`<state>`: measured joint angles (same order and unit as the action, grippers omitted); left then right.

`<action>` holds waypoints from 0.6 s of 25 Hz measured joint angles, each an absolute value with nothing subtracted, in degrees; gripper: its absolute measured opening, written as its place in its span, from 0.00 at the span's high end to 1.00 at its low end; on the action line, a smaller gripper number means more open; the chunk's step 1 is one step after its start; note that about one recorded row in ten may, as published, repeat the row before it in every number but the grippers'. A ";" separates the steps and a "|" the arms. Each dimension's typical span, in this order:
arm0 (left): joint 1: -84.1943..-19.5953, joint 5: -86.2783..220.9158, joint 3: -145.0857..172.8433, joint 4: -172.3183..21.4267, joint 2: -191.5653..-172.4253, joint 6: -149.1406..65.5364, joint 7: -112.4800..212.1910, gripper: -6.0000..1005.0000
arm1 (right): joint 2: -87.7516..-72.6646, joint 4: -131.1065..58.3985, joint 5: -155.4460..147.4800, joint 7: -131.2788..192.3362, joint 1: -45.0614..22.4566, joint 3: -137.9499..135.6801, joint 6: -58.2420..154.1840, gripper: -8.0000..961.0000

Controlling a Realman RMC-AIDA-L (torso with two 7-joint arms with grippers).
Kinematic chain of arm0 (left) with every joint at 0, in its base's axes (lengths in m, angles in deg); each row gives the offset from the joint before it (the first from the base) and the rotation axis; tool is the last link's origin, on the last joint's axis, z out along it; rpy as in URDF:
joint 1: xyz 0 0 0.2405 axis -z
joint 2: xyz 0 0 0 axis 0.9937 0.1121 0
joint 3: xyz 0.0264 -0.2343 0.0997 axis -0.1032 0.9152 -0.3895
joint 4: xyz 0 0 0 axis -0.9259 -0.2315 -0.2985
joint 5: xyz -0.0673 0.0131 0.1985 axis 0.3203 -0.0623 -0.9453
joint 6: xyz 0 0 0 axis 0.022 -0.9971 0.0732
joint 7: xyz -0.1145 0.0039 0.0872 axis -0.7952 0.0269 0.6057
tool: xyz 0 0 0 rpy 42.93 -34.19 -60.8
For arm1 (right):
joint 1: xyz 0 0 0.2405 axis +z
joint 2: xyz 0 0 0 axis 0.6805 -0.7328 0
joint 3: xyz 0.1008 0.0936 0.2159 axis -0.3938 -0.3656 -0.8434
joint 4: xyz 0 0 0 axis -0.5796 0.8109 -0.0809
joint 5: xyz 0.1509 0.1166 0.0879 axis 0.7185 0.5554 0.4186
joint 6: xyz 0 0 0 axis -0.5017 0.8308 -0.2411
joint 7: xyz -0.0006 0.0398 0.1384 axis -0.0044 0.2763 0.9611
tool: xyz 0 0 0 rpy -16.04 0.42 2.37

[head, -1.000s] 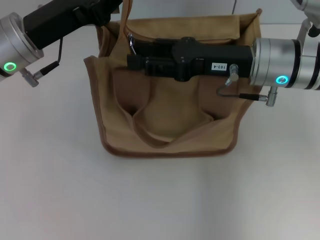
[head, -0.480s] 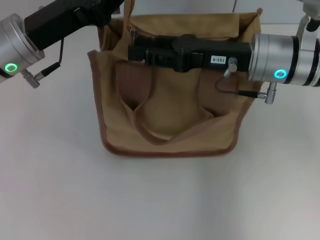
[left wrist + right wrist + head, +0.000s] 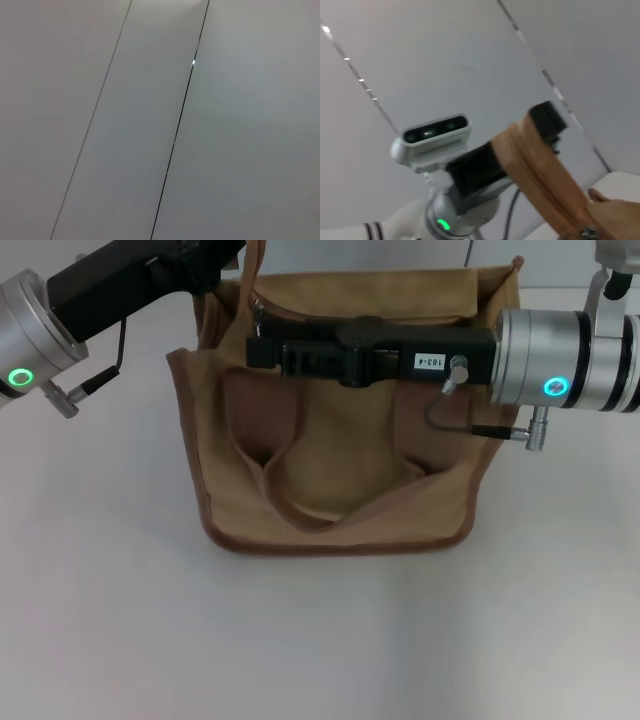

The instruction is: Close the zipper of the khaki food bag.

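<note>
The khaki food bag (image 3: 340, 480) stands mid-table in the head view, one handle drooping down its front. My right gripper (image 3: 252, 346) reaches across the bag's top from the right to its far left end. It is part open beside the small silver pull tab (image 3: 258, 310) of the zipper. My left gripper (image 3: 215, 255) comes in from the upper left and is shut on the bag's top left end, holding it up. In the right wrist view the tan zipper band (image 3: 540, 165) runs taut from my left gripper (image 3: 547, 120) down to the pull tab (image 3: 590, 231).
The white table (image 3: 320, 640) lies all around the bag. The left wrist view shows only pale wall panels (image 3: 225, 150). The left arm's wrist camera housing (image 3: 432, 135) shows in the right wrist view.
My right gripper has moved a little left and toward the bag's far edge along its top. The left arm has stayed put, and the bag's left side has shifted slightly.
</note>
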<state>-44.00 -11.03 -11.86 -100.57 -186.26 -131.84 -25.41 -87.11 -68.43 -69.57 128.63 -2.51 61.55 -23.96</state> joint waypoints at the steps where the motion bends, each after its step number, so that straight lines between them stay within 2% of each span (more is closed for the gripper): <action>1: -44.03 -11.02 -11.85 -100.58 -186.26 -131.84 -25.41 0.98 | -87.11 -68.43 -69.45 128.64 -2.45 61.56 -24.57 0.36; 15: -44.37 -10.99 -11.86 -100.57 -186.26 -132.07 -25.41 0.98 | -87.11 -67.10 -68.78 129.27 -1.85 62.04 -21.43 0.37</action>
